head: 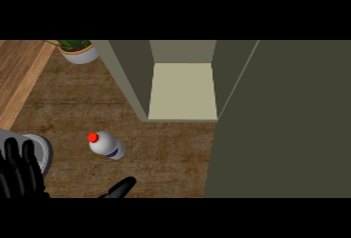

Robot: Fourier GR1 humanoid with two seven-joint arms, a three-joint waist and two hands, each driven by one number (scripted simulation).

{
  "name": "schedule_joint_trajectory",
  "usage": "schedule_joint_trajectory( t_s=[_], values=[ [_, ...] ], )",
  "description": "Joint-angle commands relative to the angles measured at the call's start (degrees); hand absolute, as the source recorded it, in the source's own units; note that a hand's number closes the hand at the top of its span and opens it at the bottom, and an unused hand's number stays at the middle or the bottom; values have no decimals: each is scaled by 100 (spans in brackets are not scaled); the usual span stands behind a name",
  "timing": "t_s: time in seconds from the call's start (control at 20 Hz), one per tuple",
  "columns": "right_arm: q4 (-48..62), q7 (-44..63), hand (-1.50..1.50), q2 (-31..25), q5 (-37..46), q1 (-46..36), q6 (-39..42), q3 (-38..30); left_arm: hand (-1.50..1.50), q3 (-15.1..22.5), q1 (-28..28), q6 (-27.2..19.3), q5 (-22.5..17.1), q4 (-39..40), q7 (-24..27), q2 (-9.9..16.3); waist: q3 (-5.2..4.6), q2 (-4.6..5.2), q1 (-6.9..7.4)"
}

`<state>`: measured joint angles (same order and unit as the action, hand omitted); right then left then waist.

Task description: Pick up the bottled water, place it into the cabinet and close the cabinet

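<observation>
On the brown surface (158, 148), just in front of the cabinet (182, 88), stands the bottle (106, 145), seen from above with its red cap toward the upper left and its white body and blue label below. It is free: no robot hand touches it, so the pick-up is not yet done. It sits slightly left of the cabinet opening, which would suit a short carry up and to the right onto the pale shelf (184, 90).

That shelf is exposed because the door (281, 121) is swung wide; the big dark panel filling the right of the view looks like that door, standing face-on beside the opening. Left open like this, it gives room to set the bottle inside before it is pushed to.

At the lower left edge the left robot hand (19, 172) shows with fingers straight and pointing up, holding nothing; it appears to be resting, apart from the bottle. At the bottom edge below the bottle, the thumb of the left robot hand (122, 187) points up and to the right. My guess is the left one is meant to do the grasp.

A potted plant (77, 50) stands at the upper left, clear of the route.
</observation>
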<state>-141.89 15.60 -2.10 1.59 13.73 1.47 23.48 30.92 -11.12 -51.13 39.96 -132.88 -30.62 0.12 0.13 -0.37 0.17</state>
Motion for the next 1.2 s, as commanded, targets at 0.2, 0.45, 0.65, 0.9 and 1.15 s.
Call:
schedule_joint_trajectory(
  t_s=[0.2, 0.45, 0.65, 0.9, 1.15],
  values=[
    [-351, 589, -150, 120, 722, -183, -503, 611, -150, 621, -152, -103, 1459, -779, -942, -12, -1, -1, 3],
    [-416, 389, -150, -69, 830, -15, -615, 796, -150, 428, -412, 146, 1531, -957, -1040, -12, -4, -6, 0],
    [-416, 559, -150, -125, 981, -211, -767, 835, -150, 456, -226, 61, 1673, -738, -1304, -12, -8, 5, -4],
    [-346, 373, -150, -143, 1319, -125, -1020, 1342, -150, 130, -40, 240, 1508, -652, -1413, -12, -14, 4, -39],
    [-234, 321, -150, -322, 1072, -273, -1088, 1038, -150, 58, -125, -71, 1261, -111, -1079, -12, -16, 22, -22]
  ],
)
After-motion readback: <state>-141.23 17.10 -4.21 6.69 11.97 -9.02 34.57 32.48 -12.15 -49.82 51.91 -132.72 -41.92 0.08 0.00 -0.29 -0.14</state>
